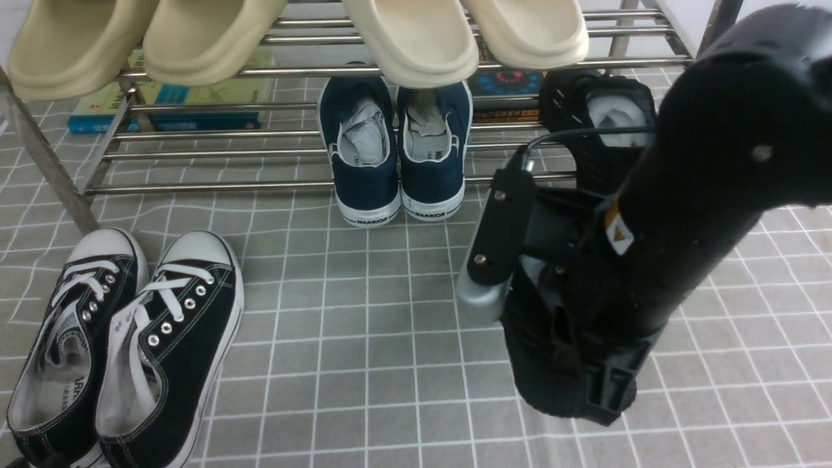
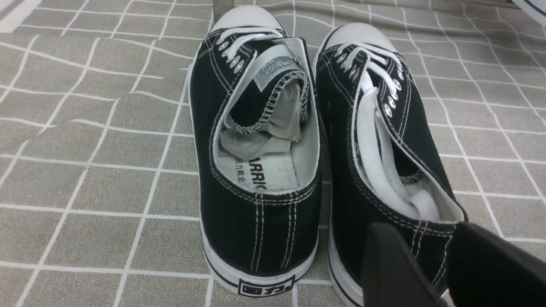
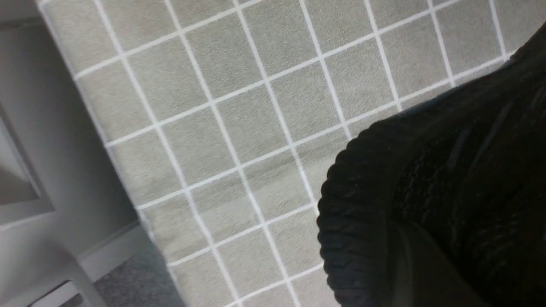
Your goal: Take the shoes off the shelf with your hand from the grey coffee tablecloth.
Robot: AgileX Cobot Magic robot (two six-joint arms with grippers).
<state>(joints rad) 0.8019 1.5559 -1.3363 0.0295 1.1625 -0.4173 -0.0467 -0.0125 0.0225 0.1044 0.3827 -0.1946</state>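
Gripping one black knit mesh sneaker (image 3: 354, 213), R claw (image 1: 588, 374) is clamped; black mate (image 1: 601, 159) lies beyond claw on shiny steel-rod rack (image 1: 214, 187). Upper prob. light, soft; rec. hold nr. firmer heel.

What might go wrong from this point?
The right gripper holds one all-black sneaker that hides much of the gripping spot, so a slip could be hard to notice. Its mate sits on the rack right beside that arm, which might knock it.
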